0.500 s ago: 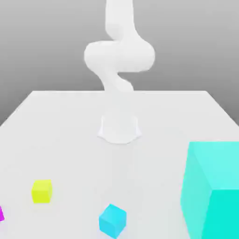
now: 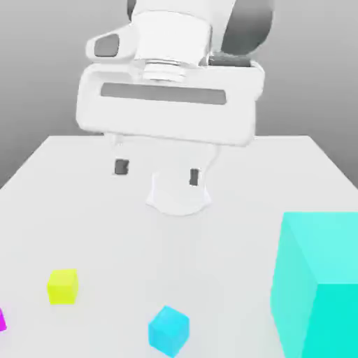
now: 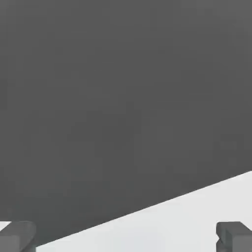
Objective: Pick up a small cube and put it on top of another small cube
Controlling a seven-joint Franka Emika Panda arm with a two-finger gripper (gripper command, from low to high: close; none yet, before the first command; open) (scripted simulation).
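The huge turquoise cube (image 2: 318,283) sits at the counter's (image 2: 84,210) near edge toward the exterior view's right, well clear of the work. Above, the hand (image 2: 158,172) hangs high over the counter's middle, fingers spread wide and holding nothing, probably poised for a descent. The small sky-blue cube (image 2: 168,331) waits at the near edge, about centre, untouched. The small yellow cube (image 2: 62,286) rests nearer the near left corner, likely the stacking base, though that's a guess.
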